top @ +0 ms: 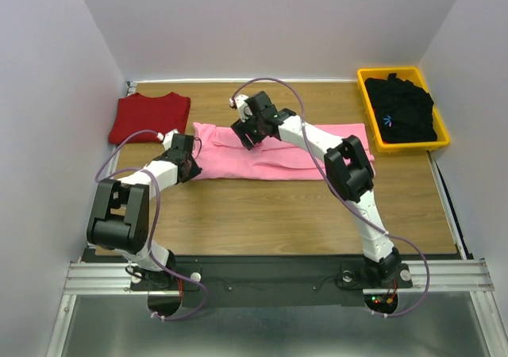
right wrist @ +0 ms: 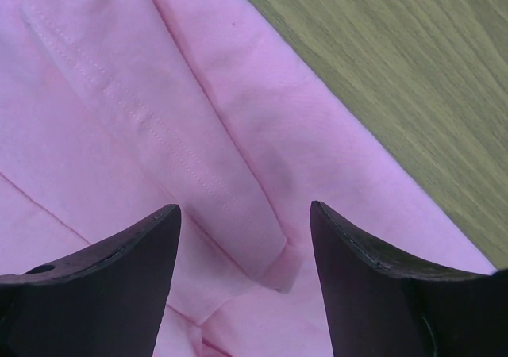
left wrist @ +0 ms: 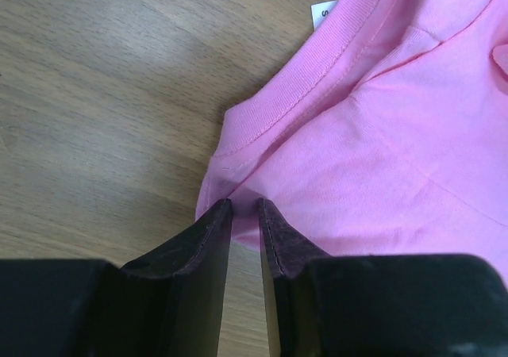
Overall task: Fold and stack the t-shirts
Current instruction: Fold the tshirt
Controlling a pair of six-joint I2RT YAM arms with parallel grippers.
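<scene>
White walls (top: 262,24) box in a wood-grain bench (top: 278,214).

Pink t-shirt (top: 238,163): mid-bench, lying flat as a long strip running left to right, sides folded in. Both arms are on it.

Dark red t-shirt (top: 151,117): far left corner of the bench, folded into a flat square, just beside the pink one's left end but apart from it.

Black t-shirt (top: 405,107): bunched in a yellow bin (top: 413,145) at the far right, with a small blue mark (top: 387,120) showing on top.

Left arm (top: 159,170): reaches to the pink shirt's left end. In the wrist view the left fingers (left wrist: 202,250) are drawn nearly together, with only a thin slit between them, pinching the shirt's edge at their tips, just below the ribbed collar (left wrist: 309,79). A white label (left wrist: 321,12) shows at the neck. Bare wood lies to the left of the tips.

Right arm (top: 317,139): stretches across the shirt towards its upper left part. The right fingers (right wrist: 119,262) are spread wide above the pink cloth, with a folded-over sleeve (right wrist: 159,135) and its stitched hem lying in the gap. Nothing is gripped. Whether the tips touch the fabric cannot be told. The shirt's far edge and the wood beyond it show to the upper right.
</scene>
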